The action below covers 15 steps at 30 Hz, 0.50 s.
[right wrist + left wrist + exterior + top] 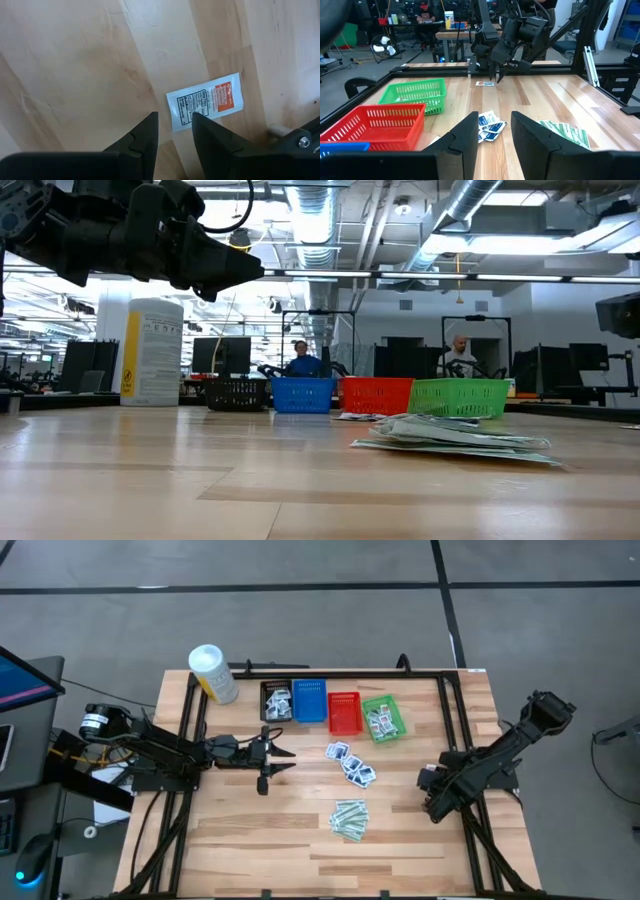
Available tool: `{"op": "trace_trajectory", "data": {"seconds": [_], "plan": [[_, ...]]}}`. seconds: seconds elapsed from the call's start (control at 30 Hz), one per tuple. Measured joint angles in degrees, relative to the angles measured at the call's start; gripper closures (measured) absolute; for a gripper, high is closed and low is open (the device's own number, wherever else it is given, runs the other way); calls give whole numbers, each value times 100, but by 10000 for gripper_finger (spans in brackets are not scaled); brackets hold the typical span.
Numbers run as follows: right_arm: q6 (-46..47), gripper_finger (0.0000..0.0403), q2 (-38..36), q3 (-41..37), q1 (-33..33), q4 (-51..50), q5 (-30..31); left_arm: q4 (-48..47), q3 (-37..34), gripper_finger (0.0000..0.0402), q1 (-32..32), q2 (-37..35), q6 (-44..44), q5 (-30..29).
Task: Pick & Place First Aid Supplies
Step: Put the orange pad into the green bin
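Wooden table [250,830] holds four baskets [330,708]; right gripper [174,131], fingers narrowly parted, empty, hovers over one red-printed packet [205,101]; left gripper [495,135] is part open, empty.

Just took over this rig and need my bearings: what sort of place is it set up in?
Most likely a shared robotics lab or industrial workspace: exposed ceiling ducts, people seated at monitors in the background, and another workbench with supplies beyond this wooden table.
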Motion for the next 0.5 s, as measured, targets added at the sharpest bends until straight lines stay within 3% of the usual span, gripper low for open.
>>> {"op": "trace_trajectory", "data": {"seconds": [0.5], "plan": [[2,290,0,-117,-7,349,16,0,0,286,0,1,17,0]]}}
